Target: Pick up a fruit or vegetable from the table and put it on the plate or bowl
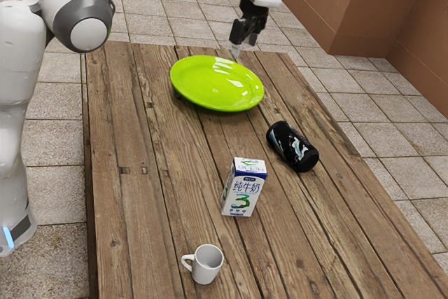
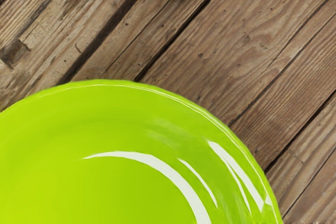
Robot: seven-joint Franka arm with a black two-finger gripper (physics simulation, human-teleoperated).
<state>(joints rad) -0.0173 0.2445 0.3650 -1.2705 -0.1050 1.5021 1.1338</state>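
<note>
The green plate sat bare at the far end of the surface, the gripper hanging above its rim, the fingers' spread impossible to tell, so the placing looked undone.

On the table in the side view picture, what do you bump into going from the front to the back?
White cup, milk carton, black can lying on its side, green plate.
</note>
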